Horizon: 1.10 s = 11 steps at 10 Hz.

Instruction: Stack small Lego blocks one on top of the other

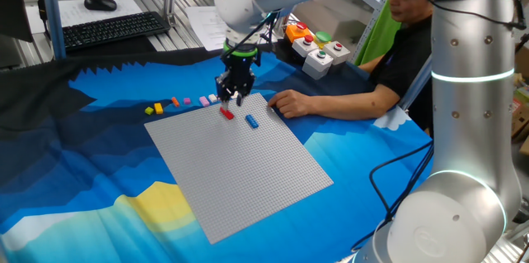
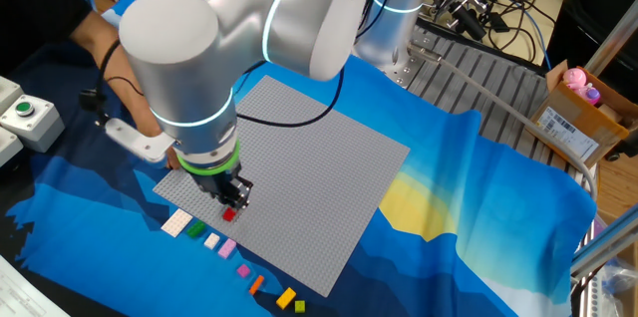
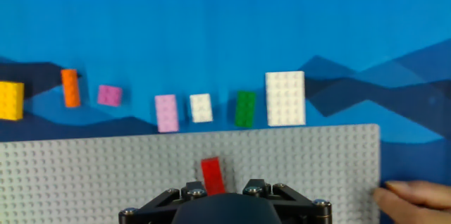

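Note:
A red Lego block (image 3: 211, 175) lies on the grey baseplate (image 3: 84, 175) near its far edge, also seen from the side (image 1: 226, 114) (image 2: 228, 214). My gripper (image 1: 234, 96) (image 2: 237, 195) (image 3: 225, 189) hovers just above it, open, with nothing held. A blue block (image 1: 251, 120) sits on the plate a little to the right. Beyond the plate's edge, loose blocks lie in a row on the cloth: yellow (image 3: 10, 101), orange (image 3: 70, 87), pink (image 3: 109, 95), light pink (image 3: 166, 113), small white (image 3: 201, 108), green (image 3: 245, 108) and a larger white one (image 3: 285, 98).
A person's hand (image 1: 289, 103) (image 3: 416, 199) rests on the plate's far right corner, close to my gripper. A button box (image 1: 318, 52) stands behind it and a keyboard (image 1: 116, 29) at the back left. The blue cloth (image 1: 83, 172) covers the table.

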Each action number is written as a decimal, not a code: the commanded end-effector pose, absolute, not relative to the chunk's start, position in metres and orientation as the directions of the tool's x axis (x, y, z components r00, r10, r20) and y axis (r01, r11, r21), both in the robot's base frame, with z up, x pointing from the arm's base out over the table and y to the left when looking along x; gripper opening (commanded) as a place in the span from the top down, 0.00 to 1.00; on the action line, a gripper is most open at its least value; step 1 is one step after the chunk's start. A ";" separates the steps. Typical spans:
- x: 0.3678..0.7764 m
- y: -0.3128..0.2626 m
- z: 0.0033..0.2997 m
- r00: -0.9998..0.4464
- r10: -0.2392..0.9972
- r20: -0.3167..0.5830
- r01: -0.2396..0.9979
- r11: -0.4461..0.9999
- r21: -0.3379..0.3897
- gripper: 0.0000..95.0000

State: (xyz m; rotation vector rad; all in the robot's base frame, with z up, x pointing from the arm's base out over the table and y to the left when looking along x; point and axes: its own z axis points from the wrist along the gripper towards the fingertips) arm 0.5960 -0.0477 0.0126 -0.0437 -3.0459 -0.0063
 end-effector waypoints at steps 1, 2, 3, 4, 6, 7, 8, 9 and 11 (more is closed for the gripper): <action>0.592 -0.045 0.013 -0.995 0.032 0.097 0.032 0.999 0.007 0.60; 0.592 -0.045 0.012 -0.995 0.028 0.097 0.029 1.000 0.009 0.60; 0.592 -0.044 0.010 -0.995 0.029 0.096 0.030 1.000 0.010 0.60; 0.591 -0.042 0.008 -0.995 0.031 0.092 0.032 0.999 0.010 0.60; 0.589 -0.039 0.008 -0.995 0.035 0.091 0.036 0.999 0.012 0.60; 0.589 -0.038 0.008 -0.995 0.037 0.091 0.038 0.999 0.012 0.60; 0.588 -0.038 0.008 -0.995 0.036 0.091 0.037 0.999 0.013 0.60; 0.588 -0.037 0.007 -0.995 0.036 0.091 0.037 0.999 0.013 0.60; 0.588 -0.037 0.006 -0.995 0.036 0.089 0.037 0.999 0.012 0.80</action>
